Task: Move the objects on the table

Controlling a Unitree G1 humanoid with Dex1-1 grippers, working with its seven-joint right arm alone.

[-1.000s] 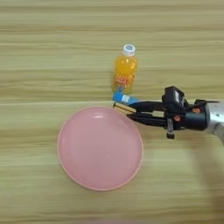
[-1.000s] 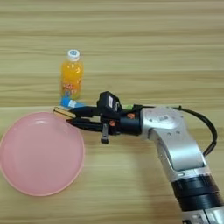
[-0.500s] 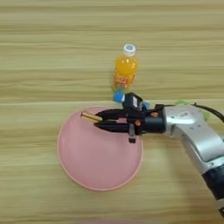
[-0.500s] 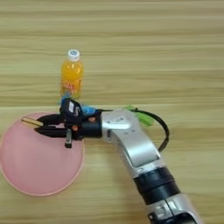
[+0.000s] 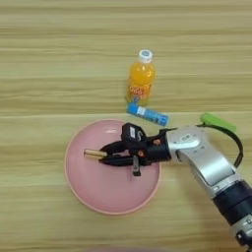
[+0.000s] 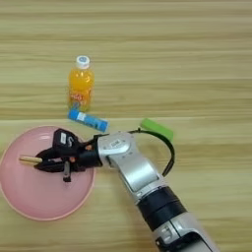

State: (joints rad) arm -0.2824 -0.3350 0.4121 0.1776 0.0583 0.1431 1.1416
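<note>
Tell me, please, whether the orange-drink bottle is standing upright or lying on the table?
Upright: the orange-drink bottle stands on the table with its white cap on top, beyond the blue tube.

Place unclear: only wooden table (image 5: 44, 59) visible (robot arm (image 5: 206, 165) over it).

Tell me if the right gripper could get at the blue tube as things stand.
Probably not straight away: the right gripper is shut on the screwdriver over the pink plate. The blue tube lies bare on the table just behind the forearm, with only the bottle close beyond it.
</note>
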